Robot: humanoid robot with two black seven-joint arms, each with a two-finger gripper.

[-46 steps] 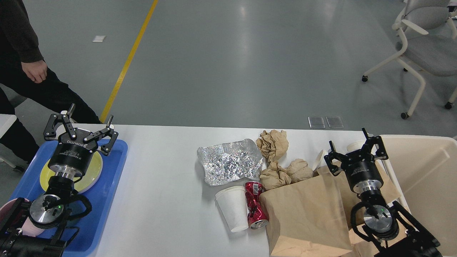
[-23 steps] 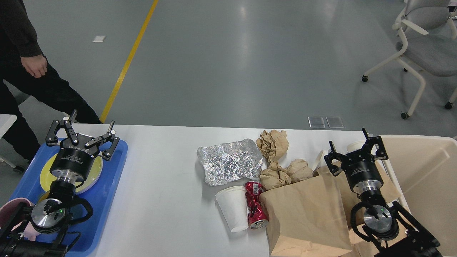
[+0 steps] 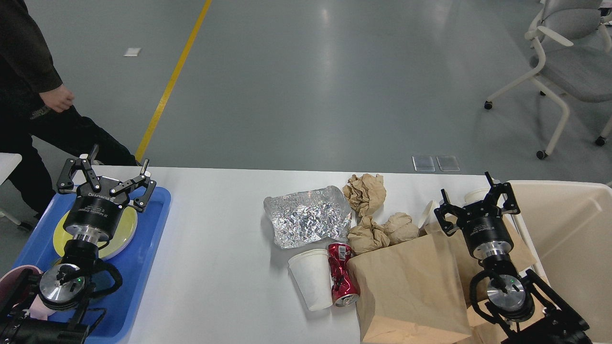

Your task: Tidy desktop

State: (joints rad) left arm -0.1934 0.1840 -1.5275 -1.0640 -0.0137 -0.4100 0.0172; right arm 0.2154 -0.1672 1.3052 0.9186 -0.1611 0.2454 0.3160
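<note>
While grippers hover, desktop (image 3: 224, 267) beneath

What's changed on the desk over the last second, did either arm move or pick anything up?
Only the left gripper shifted: slightly right and down, then back left, open above the blue tray, holding nothing. The person at far left moved too. The right gripper, also open, and the desktop clutter stayed put.

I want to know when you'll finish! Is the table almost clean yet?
Not yet. A yellow plate already sits in the blue tray. Both tools, left and right, are open and hold nothing. On the desktop remain foil, a paper cup, a crushed can, paper wads and paper bags.
</note>
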